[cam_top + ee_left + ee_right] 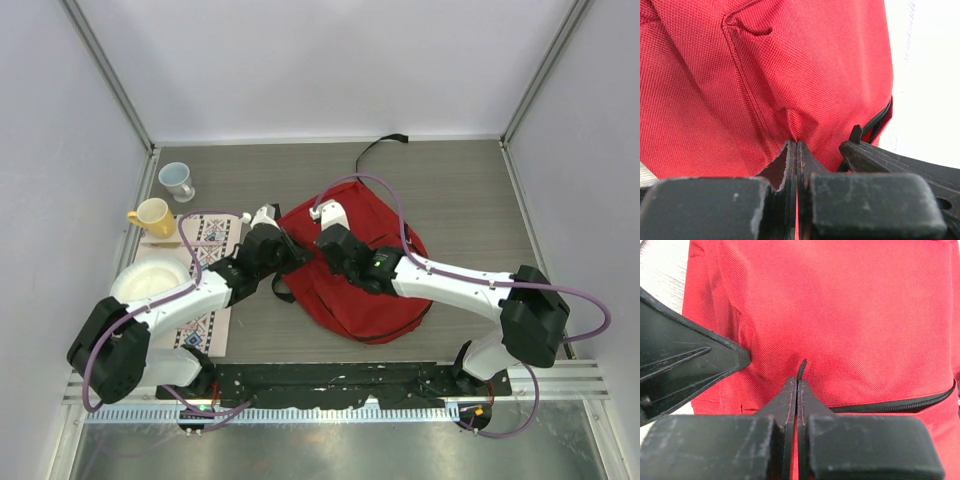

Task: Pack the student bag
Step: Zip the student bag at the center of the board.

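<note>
Student bag (370,300) looked soft, limp, likely light; left gripper (797,145) pinched shut on its fabric and right gripper on its zipper pull, probably best hold.

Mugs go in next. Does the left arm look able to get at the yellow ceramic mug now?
Probably not yet: the left claw is shut on the red fabric backpack. The yellow ceramic mug stands to that arm's left, unobstructed, so likely reachable after release.
</note>
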Robot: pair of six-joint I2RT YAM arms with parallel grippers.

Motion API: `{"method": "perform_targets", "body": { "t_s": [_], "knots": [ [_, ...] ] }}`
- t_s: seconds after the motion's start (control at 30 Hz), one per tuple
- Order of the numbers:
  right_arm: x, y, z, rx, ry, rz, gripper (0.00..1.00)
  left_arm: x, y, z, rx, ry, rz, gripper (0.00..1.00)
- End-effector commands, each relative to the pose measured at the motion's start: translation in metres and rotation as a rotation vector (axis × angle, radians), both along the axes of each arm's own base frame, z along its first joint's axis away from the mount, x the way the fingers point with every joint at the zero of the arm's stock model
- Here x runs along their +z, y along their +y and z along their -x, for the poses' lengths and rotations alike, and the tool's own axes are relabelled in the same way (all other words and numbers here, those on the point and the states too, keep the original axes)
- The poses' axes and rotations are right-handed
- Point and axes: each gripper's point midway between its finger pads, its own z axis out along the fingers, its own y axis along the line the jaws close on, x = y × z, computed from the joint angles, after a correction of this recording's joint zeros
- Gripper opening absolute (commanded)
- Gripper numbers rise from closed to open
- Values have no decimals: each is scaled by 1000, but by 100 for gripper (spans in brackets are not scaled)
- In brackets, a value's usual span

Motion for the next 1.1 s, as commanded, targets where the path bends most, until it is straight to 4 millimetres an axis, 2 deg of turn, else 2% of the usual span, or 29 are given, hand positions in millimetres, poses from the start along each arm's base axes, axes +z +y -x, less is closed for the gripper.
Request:
{"method": "perform_targets", "body": {
  "t_s": [0.0, 0.3, 0.7, 0.8, 0.83, 0.9, 0.93, 1.07],
  "knots": [
    [22, -11, -15, -114, -78, -68, 1, 24, -1, -4, -7, -72, 48, 0],
    [15, -38, -24, -185, -47, -101, 1, 18, 8, 1, 4, -65, 36, 0],
    [19, -28, -19, -121, -7, -199, 1, 22, 23, -3, -1, -57, 38, 0],
    [21, -20, -15, -93, 11, -232, 1, 26, 16, -3, -44, -60, 59, 15],
    [21, -18, -14, -85, 17, -238, 1, 28, 13, -4, -49, -60, 72, 24],
    [20, -18, -13, -86, 23, -250, 1, 28, 7, -3, -60, -40, 111, 35],
    [20, -17, -13, -81, 25, -254, 1, 31, 1, -2, -82, -41, 140, 45],
    [22, -17, -12, -82, 22, -261, 1, 31, -7, 0, -90, 2, 198, 53]
  ]
}}
